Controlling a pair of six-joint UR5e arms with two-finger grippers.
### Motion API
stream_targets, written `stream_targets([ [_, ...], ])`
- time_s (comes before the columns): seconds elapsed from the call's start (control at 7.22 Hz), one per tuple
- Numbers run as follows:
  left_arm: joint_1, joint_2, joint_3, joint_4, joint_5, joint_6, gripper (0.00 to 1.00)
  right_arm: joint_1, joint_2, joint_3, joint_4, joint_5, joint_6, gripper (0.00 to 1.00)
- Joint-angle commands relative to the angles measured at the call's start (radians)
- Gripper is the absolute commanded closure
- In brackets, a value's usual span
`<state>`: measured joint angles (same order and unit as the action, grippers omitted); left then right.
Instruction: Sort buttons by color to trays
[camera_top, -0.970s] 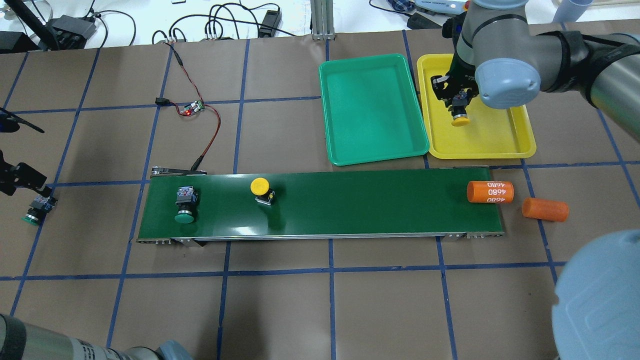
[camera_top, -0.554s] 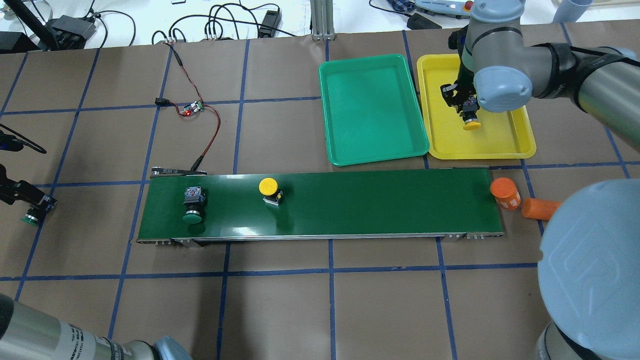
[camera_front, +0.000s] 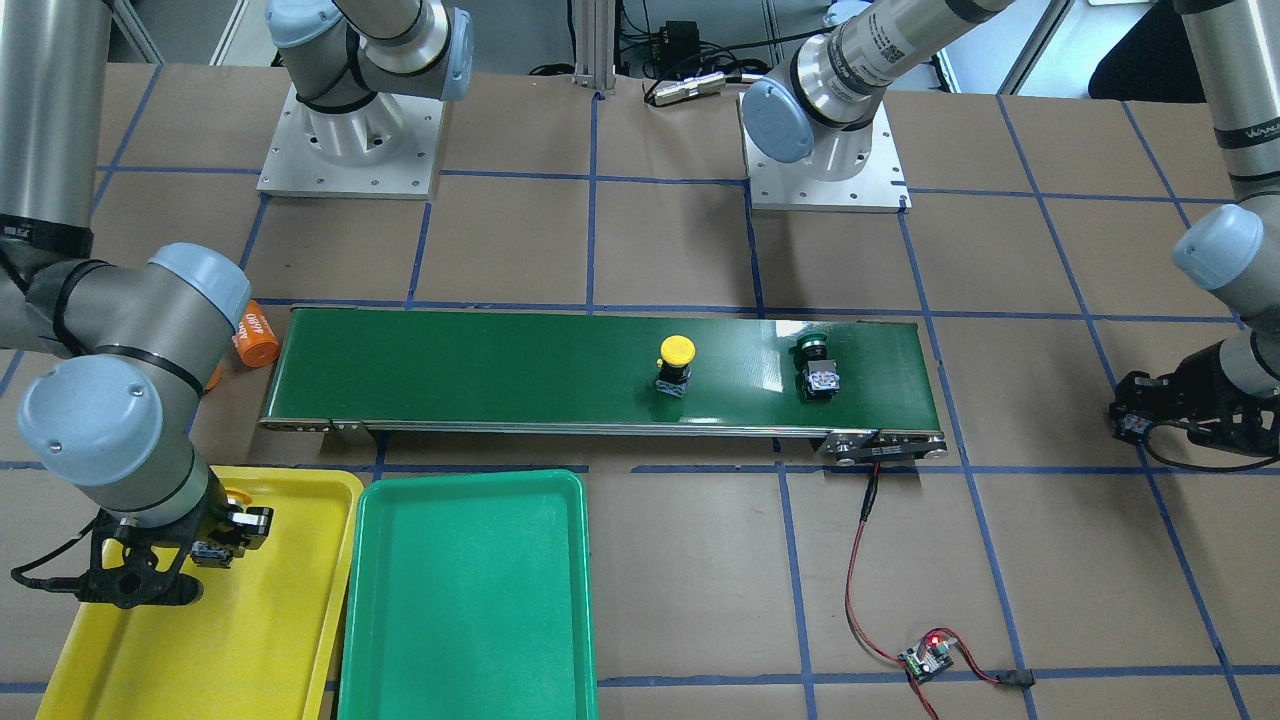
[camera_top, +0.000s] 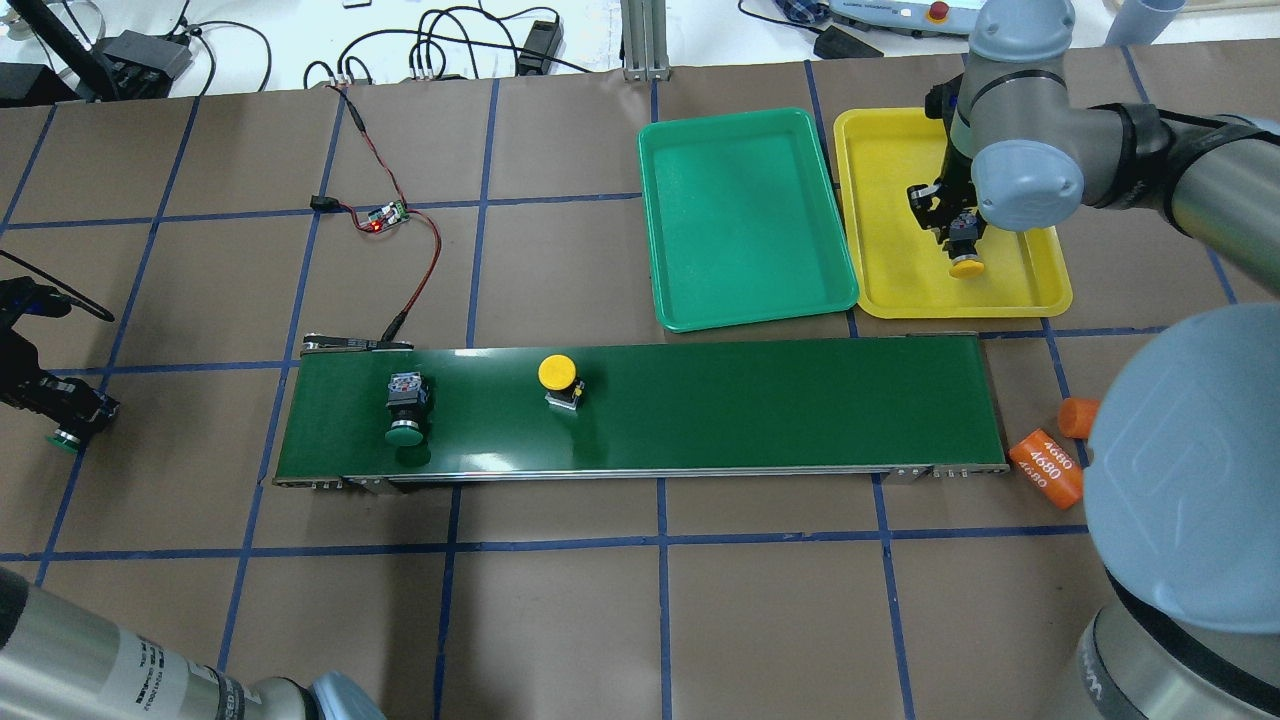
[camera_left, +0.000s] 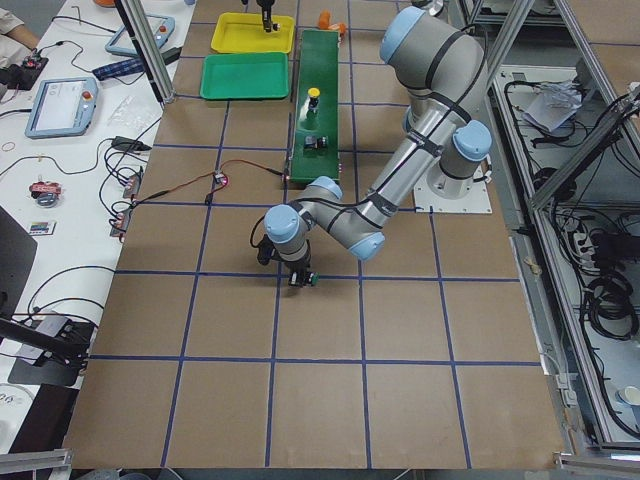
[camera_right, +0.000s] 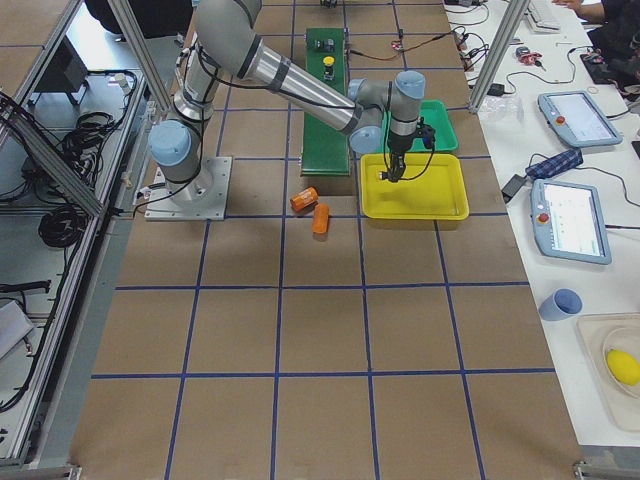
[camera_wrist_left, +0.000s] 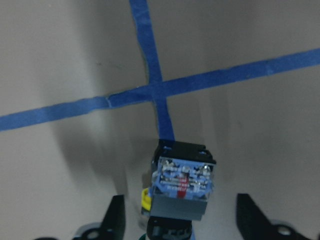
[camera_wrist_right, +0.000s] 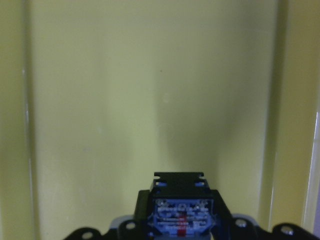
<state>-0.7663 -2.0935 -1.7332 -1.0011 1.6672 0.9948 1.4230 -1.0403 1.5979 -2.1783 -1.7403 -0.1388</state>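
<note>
Two belt buttons (camera_top: 405, 412) (camera_top: 560, 380) further right, 4680 cylinder (camera_top: 1045, 468) off belt (camera_top: 750, 400), right pincer (camera_top: 960, 235) grasping yellow button (camera_top: 966, 266), left pincer (camera_wrist_left: 177, 210) closing on green button.

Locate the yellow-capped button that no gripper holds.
The yellow-capped button sits on the conveyor belt, left of its middle in the overhead view, right of the green-capped button.

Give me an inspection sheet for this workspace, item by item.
Surface: table, brown paper, blue tape grid.
Job's things: yellow button and green button on belt; green tray empty.
Clutter: orange cylinder marked 4680 and plain orange cylinder off the belt's end.
Grippers: left gripper, jaws open around second green button on table; right gripper shut on second yellow button over yellow tray.
Cables: red-black wire, belt to small board.
Surroundings: power brick beyond table.
</note>
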Motion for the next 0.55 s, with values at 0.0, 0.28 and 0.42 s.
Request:
stream_targets([
  [0.0,-0.005,0.021,0.020,-0.017,0.005,-0.008,1.00,-0.018,0.006,0.000,-0.002,0.007,0.001,0.43],
  [0.28,-0.062,0.078,0.020,-0.121,-0.003,-0.127,1.00,-0.018,0.002,0.002,-0.005,0.018,0.004,0.00],
  [0.42,-0.127,0.116,0.011,-0.186,-0.006,-0.269,1.00,-0.012,-0.003,0.004,-0.005,0.019,0.004,0.00],
])
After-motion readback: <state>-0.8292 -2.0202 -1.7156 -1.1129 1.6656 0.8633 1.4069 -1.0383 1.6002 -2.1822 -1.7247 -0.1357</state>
